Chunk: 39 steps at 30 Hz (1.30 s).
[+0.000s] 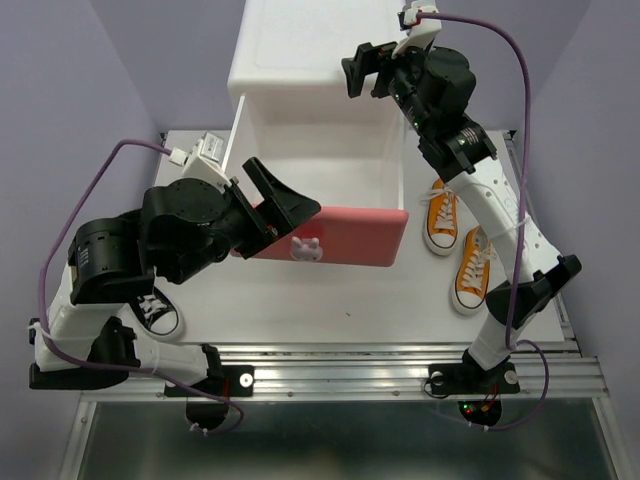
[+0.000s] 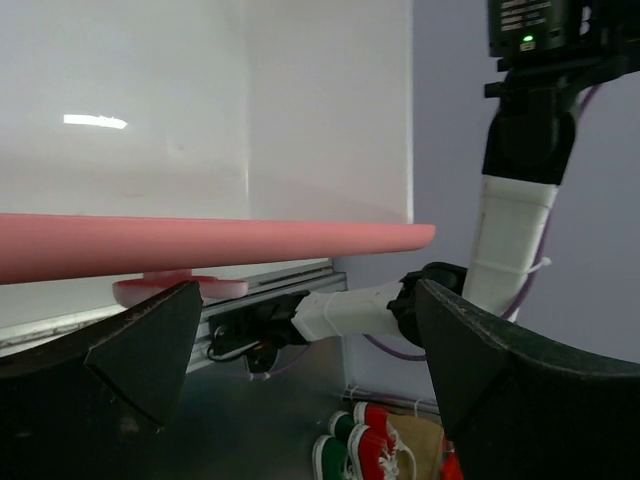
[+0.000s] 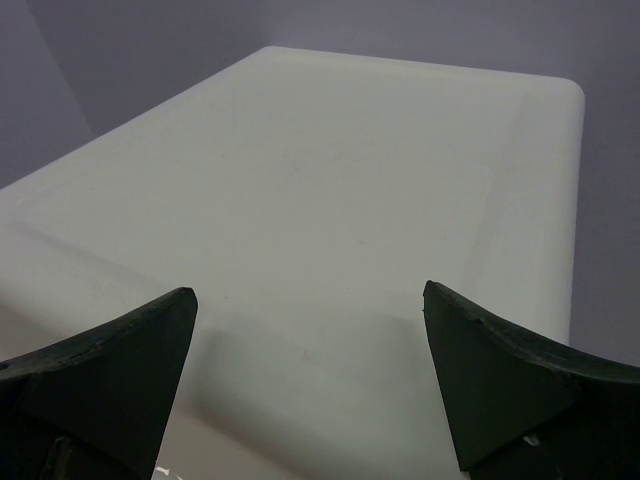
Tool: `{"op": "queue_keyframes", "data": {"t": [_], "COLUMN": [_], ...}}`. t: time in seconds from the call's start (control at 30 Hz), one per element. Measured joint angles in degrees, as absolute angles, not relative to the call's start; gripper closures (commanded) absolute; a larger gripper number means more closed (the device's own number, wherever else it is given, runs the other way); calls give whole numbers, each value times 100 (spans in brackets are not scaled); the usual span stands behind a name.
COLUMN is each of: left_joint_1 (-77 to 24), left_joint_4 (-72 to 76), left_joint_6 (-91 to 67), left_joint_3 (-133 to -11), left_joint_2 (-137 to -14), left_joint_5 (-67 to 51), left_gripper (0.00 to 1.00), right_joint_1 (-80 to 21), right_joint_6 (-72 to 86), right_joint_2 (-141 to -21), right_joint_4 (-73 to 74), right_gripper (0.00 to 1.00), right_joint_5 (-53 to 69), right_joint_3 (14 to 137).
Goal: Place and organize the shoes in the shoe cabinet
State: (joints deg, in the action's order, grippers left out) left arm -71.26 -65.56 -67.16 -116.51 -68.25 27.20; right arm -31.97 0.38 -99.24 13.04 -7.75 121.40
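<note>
Our left end effector hangs wide open at the pink drawer front of the shoe cabinet, whose drawer is pulled out. Two orange shoes lie on the table to its right, and a black shoe lies near left. From the left wrist, spread fingers sit below the front's edge. From the right wrist, our right end effector gapes above the cabinet's white top.

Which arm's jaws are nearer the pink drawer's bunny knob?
Left. The left arm reaches the drawer front, jaws just beside the bunny knob; the right arm holds its jaws above the cabinet, far behind.
</note>
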Motion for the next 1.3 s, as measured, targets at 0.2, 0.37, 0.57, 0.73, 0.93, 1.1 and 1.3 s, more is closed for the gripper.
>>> {"op": "queue_keyframes", "data": {"t": [0.2, 0.37, 0.57, 0.73, 0.93, 1.1, 1.3], "left_joint_1": [-7126, -7126, -7126, -7074, -4727, -3728, -2410], "left_joint_4": [-6438, -6108, -5367, -4377, -3734, -3548, -3402], "left_joint_6": [-6318, -6104, -5669, -4744, -3785, -3426, -3573], "left_joint_3": [-12623, -12755, -12755, -12678, -12569, -13039, -12844], "left_joint_2": [-7203, -7214, -7135, -7238, -7728, -8477, -8573], "left_joint_5": [2624, 2471, 2657, 3441, 3186, 2801, 2285], "left_gripper": [1, 1, 1, 1, 1, 1, 1], "right_joint_1": [-3197, -3197, -3197, -3197, -3197, -3197, -3197], "right_joint_6": [32, 30, 58, 185, 331, 416, 521], "right_joint_2": [-9937, -9937, -9937, -9953, -10025, -10073, -10283], "right_joint_4": [1304, 1306, 1310, 1337, 1459, 1553, 1669], "right_gripper": [0, 0, 0, 0, 0, 0, 0], "right_joint_5": [-749, -749, -749, -751, -757, -762, -921], "right_joint_3": [12154, 12154, 12167, 12217, 12392, 12505, 12866]}}
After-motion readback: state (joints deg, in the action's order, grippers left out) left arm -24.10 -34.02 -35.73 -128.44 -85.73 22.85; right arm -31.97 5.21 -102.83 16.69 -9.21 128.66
